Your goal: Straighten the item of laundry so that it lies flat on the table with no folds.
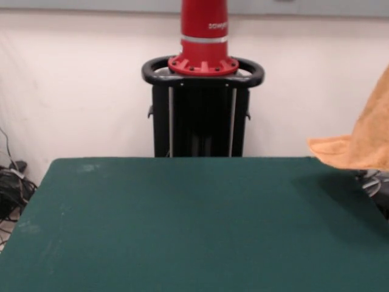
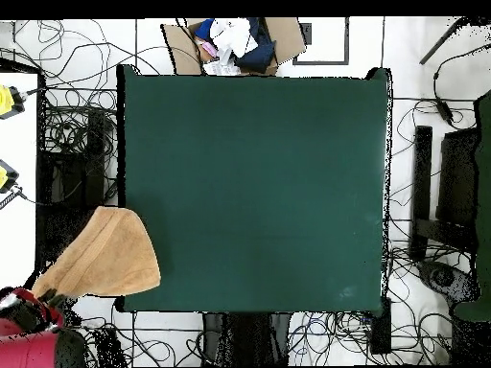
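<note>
One towel (image 2: 107, 255) overhanging table (image 2: 259, 172) corner

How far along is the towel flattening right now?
Nothing looks done yet. The towel hangs bunched in the air at one corner of the table, trailing toward the red arm at the overhead view's lower left. No gripper shows. Still left: laying it on the felt and spreading out every fold.
</note>
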Controlling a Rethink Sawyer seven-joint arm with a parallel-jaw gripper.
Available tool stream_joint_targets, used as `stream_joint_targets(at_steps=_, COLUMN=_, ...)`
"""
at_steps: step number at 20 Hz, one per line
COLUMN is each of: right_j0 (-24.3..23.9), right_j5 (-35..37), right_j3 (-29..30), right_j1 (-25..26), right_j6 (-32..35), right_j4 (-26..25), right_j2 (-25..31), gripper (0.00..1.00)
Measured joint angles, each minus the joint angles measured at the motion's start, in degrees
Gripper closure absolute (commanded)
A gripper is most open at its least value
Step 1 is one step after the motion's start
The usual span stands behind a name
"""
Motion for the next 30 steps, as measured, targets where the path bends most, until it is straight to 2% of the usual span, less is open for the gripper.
stream_joint_targets(at_steps=7, right_j0=2.6, right_j5=-3.1, right_j3=0.0, right_j1=3.4, right_j6=3.7, right_j4=3.2, right_j2=0.0, gripper=1.00)
stream_joint_targets(at_steps=15, right_j0=2.7, right_j5=-6.1, right_j3=1.7, right_j1=5.8, right_j6=5.2, right_j4=7.0, right_j2=0.1, gripper=1.00)
stream_joint_targets(at_steps=30, right_j0=2.8, right_j5=-7.7, right_j3=3.5, right_j1=8.3, right_j6=5.2, right_j4=9.1, right_j2=0.1, gripper=1.00)
